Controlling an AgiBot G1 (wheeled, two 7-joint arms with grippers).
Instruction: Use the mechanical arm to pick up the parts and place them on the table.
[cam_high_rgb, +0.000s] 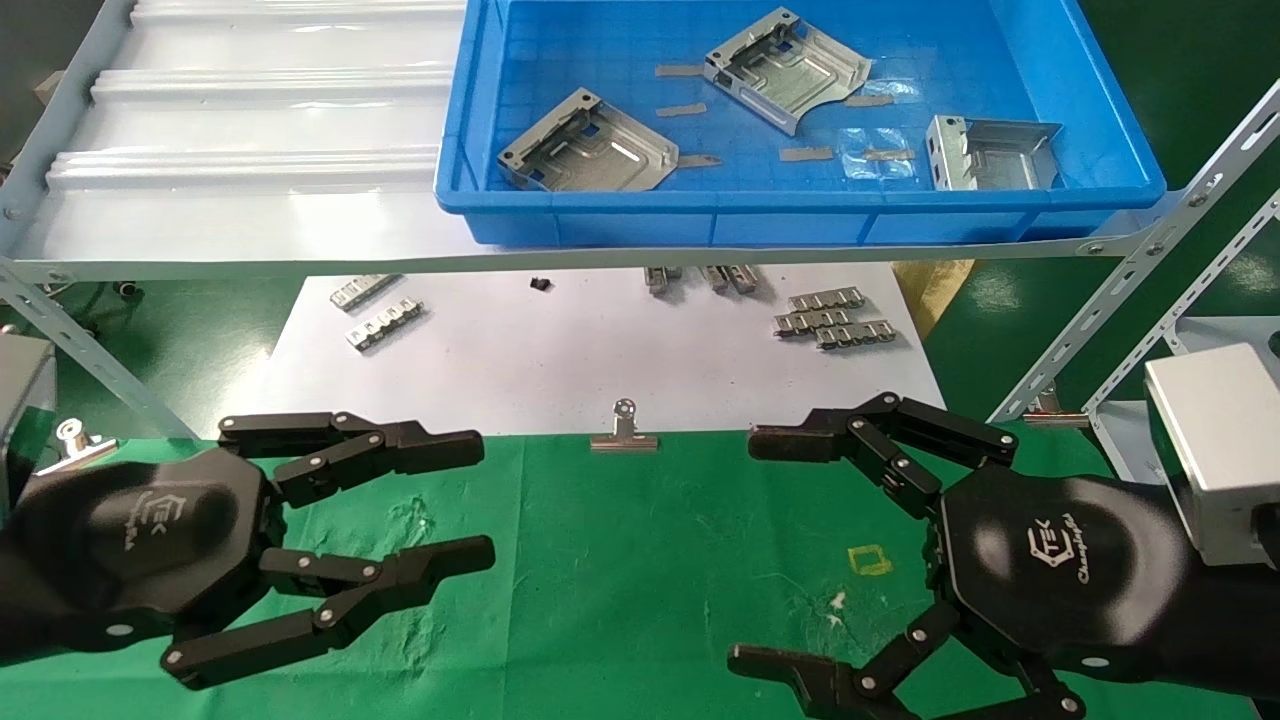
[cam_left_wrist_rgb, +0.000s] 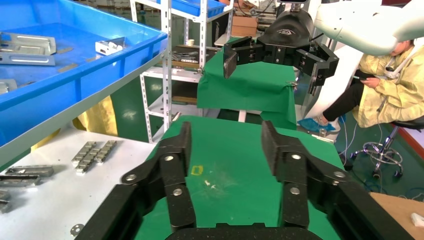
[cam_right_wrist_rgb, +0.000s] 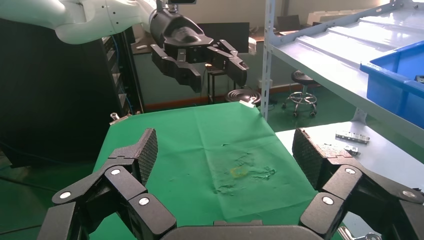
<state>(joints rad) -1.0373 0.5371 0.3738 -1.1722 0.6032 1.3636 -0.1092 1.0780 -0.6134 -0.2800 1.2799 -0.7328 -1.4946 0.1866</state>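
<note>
- Both pincers hover low over the green surface (cam_high_rgb: 640, 560), facing each other across it with nothing between their fingers.
- Left pincer (cam_high_rgb: 485, 500) sits at the robot's left, its black linkage fingers partly open; the left wrist view shows the same gap, with bare green cloth visible between the two fingers (cam_left_wrist_rgb: 175, 160).
- Right pincer (cam_high_rgb: 745, 550) sits at the robot's right, spread wide; the right wrist view shows its ridged pads (cam_right_wrist_rgb: 147, 152) well apart over the cloth.
- Three parts lie in the blue bin (cam_high_rgb: 1100, 190), which stands on the pale ribbed shelf (cam_high_rgb: 250, 130) above and behind the surface.
- One part (cam_high_rgb: 590, 150) lies near the bin's front left, a second part (cam_high_rgb: 790, 65) lies farther back near the middle, and a third part (cam_high_rgb: 990, 150) lies toward the front right.
- All three parts are apart from each other and well away from both pincers.
- Small brownish strips (cam_high_rgb: 805, 154) lie scattered on the bin floor between the parts.
- Beneath the shelf a white paper sheet (cam_high_rgb: 560, 370) carries clusters of small ridged metal strips (cam_high_rgb: 830, 318).
- One silver binder clip (cam_high_rgb: 625, 430) sits at the paper's near edge, where it meets the green cloth, between the two pincers.
- One small yellow square outline (cam_high_rgb: 868, 560) marks the cloth just beside the right pincer.
</note>
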